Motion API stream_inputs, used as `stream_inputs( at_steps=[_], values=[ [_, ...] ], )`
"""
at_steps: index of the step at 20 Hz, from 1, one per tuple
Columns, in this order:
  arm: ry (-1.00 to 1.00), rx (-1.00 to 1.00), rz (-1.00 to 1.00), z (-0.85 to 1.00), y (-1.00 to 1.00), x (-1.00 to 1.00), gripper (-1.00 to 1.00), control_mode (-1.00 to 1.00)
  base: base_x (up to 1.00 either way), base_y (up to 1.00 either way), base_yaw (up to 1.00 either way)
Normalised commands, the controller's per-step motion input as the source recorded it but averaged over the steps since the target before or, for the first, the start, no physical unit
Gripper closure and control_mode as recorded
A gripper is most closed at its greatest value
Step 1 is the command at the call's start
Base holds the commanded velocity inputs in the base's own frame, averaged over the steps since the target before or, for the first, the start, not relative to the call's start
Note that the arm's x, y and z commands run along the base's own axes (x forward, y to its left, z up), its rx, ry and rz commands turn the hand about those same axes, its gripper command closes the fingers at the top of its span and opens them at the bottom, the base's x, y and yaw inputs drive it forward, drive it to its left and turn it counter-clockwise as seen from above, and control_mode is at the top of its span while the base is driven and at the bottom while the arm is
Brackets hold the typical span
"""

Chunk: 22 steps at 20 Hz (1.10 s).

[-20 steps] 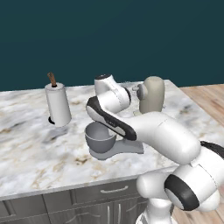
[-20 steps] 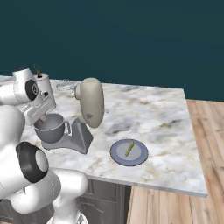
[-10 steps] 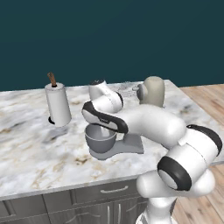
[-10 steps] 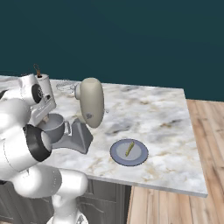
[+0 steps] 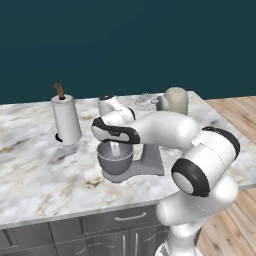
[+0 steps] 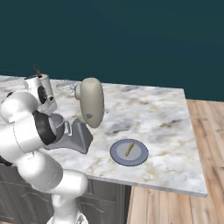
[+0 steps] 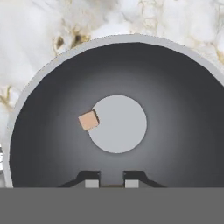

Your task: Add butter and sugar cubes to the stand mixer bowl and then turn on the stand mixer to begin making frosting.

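Hovering above the stand mixer bowl [image 7: 118, 109], the gripper [image 7: 112, 180] looks straight down into it; its fingertips [image 7: 91, 183] stand close together at the bottom of the hand view, closed, with a thin tan sliver between them, too small to identify. One sugar cube [image 7: 89, 120] lies at centre-left of that frame, at the edge of the bowl's flat bottom. Right base view: the bowl [image 6: 59, 127] sits at left on the stand mixer [image 6: 87, 116], and the butter [image 6: 129, 148] lies on the blue-grey plate [image 6: 118, 155] at lower centre. Left base view: a paper-towel roll [image 5: 66, 119] stands at left on the marble counter [image 5: 30, 170].
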Motion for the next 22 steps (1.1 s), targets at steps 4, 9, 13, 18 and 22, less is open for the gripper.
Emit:
stream_inputs(
  at_steps=[4, 9, 13, 18, 22],
  values=[
    [0.01, 0.0, 0.0, -0.28, 0.0, 0.11, -1.0, -1.0, 0.0, 0.0, 0.0],
    [0.0, 0.01, 0.0, -0.08, 0.0, 0.14, -1.0, -1.0, 0.0, 0.0, 0.0],
    [0.0, 0.03, 0.0, 0.0, 0.0, 0.04, -1.0, -1.0, 0.0, 0.0, 0.0],
    [0.0, 0.05, 0.0, 0.28, -0.04, -0.22, -1.0, -1.0, 0.0, 0.0, 0.0],
    [0.0, 0.06, 0.0, 0.5, -0.32, -0.83, -1.0, -1.0, 0.0, 0.0, 0.0]
  ],
)
